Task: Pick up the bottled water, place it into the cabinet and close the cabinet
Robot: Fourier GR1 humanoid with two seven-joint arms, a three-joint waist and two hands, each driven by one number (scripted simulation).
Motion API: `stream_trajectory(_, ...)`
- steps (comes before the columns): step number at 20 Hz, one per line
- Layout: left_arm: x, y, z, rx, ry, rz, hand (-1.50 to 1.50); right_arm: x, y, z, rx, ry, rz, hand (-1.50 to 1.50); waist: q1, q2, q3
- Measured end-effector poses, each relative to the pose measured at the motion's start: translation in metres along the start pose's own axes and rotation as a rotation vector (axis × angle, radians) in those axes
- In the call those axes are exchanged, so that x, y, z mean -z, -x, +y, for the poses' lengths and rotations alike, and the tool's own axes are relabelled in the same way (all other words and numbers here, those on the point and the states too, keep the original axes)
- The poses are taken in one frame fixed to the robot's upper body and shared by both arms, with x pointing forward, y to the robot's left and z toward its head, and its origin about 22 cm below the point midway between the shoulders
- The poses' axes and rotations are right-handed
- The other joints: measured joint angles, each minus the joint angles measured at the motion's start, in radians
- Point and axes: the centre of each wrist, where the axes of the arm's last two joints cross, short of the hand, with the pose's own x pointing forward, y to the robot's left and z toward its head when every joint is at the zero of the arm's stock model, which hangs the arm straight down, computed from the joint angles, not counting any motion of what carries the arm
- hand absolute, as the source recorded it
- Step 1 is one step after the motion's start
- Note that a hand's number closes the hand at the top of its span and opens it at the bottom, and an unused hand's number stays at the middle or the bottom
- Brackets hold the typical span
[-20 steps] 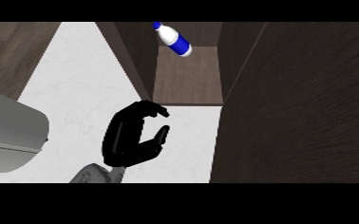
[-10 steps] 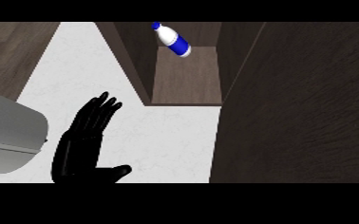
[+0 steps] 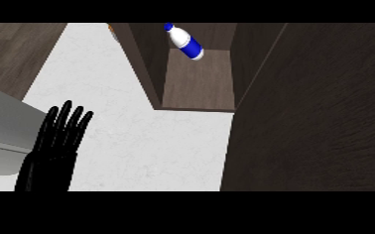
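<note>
The bottled water point(image 3: 185, 43), white with a blue label and blue cap, lies tilted on the shelf inside the open dark wood cabinet point(image 3: 198, 87) at the top middle of the head view. My left hand point(image 3: 55, 148) is at the lower left over the white counter, well away from the bottle. It is open, fingers straight and pointing up the view, holding nothing. The broad dark wood panel on the right is the open cabinet door point(image 3: 307, 119). My right hand does not show.
A grey-white appliance or basin edge point(image 3: 13, 129) sits at the far left beside my hand. A small orange object point(image 3: 111, 28) peeks out at the top by the cabinet's left wall. The white counter point(image 3: 147, 144) spreads between hand and cabinet.
My left hand has drawn back from in front of the cabinet to the lower left, and its curled fingers have straightened. The bottle stays on the shelf.
</note>
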Motion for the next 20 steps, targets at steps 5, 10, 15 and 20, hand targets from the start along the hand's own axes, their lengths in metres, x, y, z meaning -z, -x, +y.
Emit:
stream_trajectory(5, -0.007, -0.017, 0.014, 0.002, 0.004, -0.003, -1.5, 0.008, -0.001, 0.001, -0.012, 0.023, 0.004, 1.5, 0.022, 0.004, -0.002)
stream_trajectory(10, -0.014, -0.03, 0.027, 0.0, 0.016, -0.003, -1.5, 0.013, 0.001, 0.004, 0.01, 0.062, 0.002, 1.5, 0.044, 0.013, -0.003)
stream_trajectory(15, -0.015, -0.041, 0.038, -0.003, 0.045, -0.001, -1.5, 0.017, 0.0, 0.001, -0.002, 0.041, 0.0, 1.5, 0.079, 0.025, -0.003)
stream_trajectory(20, -0.016, -0.051, 0.045, -0.006, 0.082, 0.002, -1.5, 0.021, -0.001, -0.004, -0.031, 0.0, 0.005, 1.5, 0.109, 0.035, -0.004)
